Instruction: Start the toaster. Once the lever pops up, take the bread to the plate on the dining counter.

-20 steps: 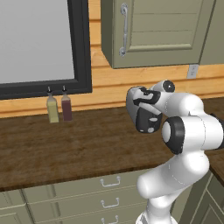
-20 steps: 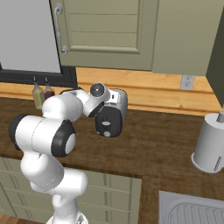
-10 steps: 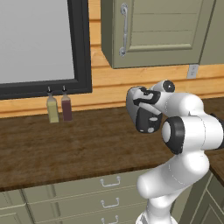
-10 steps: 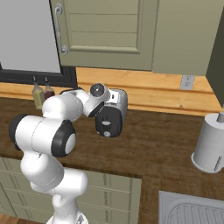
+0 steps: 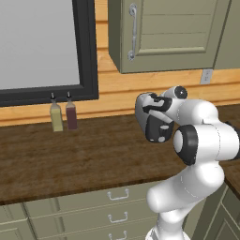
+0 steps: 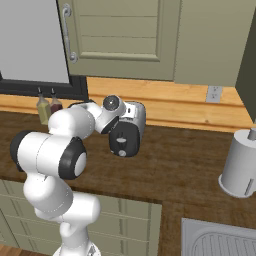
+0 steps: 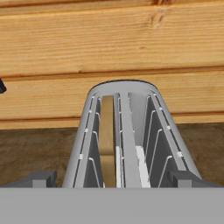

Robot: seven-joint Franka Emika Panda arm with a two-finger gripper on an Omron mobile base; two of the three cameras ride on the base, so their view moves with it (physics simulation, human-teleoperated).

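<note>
The silver toaster (image 7: 124,89) stands against the wooden wall on the wood-topped counter (image 5: 70,159). A tan slice of bread (image 7: 107,131) sits deep in its left slot. My gripper (image 7: 113,179) hangs open just above the toaster's near end, with the fingertips (image 7: 40,179) wide apart on either side of the body. From the base views the toaster (image 5: 155,127) (image 6: 128,131) shows its dark front panel, partly covered by my forearm. Its lever is visible. The plate and the dining counter are out of view.
Two small bottles (image 5: 56,117) (image 5: 71,115) stand by the window frame, left of the toaster. A grey cylinder (image 6: 242,165) is at the right, with a sink (image 6: 220,240) in front of it. Cabinet doors (image 5: 173,33) hang overhead.
</note>
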